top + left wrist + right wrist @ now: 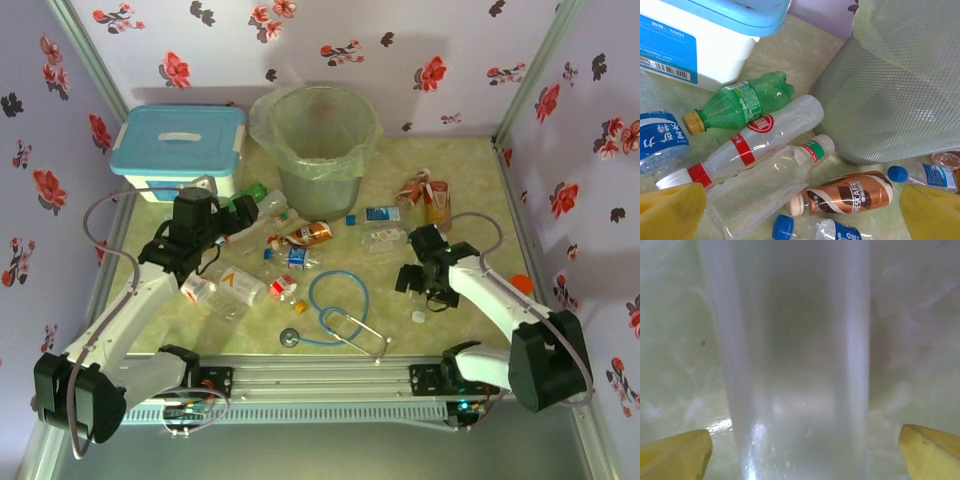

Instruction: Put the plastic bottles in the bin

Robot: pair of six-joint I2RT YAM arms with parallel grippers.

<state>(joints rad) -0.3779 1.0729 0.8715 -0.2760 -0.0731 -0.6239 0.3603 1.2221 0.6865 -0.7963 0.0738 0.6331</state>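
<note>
Several plastic bottles lie on the table in front of the bin (318,135), a grey-green bucket with a clear liner. My left gripper (243,214) hovers open over a cluster of them. Between its yellow fingertips (671,210) lie a clear bottle (755,190), a brown Nescafe bottle (852,192) and a blue-capped bottle (815,231). A green Sprite bottle (742,104) and a red-labelled clear bottle (762,131) lie beyond, beside the bin (895,95). My right gripper (420,275) is low over the table and open. A blurred clear bottle (797,365) lies lengthwise between its fingertips (932,450), apart from both.
A white box with a light-blue lid (180,148) stands left of the bin. A blue-tubed stethoscope (338,312) lies near the front middle. Orange-labelled bottles (425,195) lie at the back right, a large clear bottle (225,290) at the front left. Flowered walls enclose the table.
</note>
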